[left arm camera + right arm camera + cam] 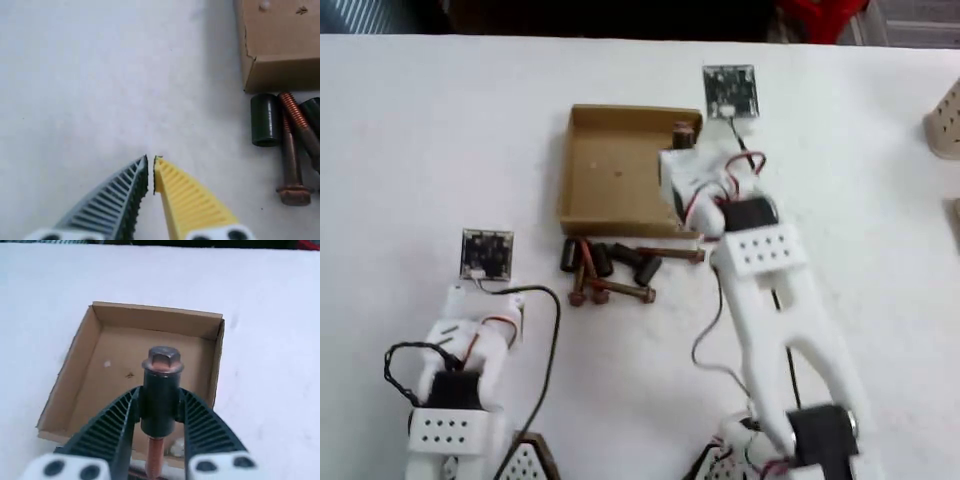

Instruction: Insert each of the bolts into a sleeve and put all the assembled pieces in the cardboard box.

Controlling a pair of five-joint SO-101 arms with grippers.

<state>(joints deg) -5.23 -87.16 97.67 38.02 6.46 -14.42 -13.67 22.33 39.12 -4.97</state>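
My right gripper (159,407) is shut on a black sleeve (159,400) with a copper bolt (161,360) through it, held above the open cardboard box (100,325). In the high view that gripper (682,150) hangs over the box's (610,170) right side. Loose black sleeves (605,258) and copper bolts (610,292) lie in a heap on the table just in front of the box. My left gripper (151,167) is shut on nothing, low over bare table, left of the heap; a sleeve (265,120) and a bolt (291,160) lie near the box corner (275,65).
The arms carry two small circuit boards, one at each wrist. Black cables trail beside both arms. A beige object (946,120) sits at the right edge.
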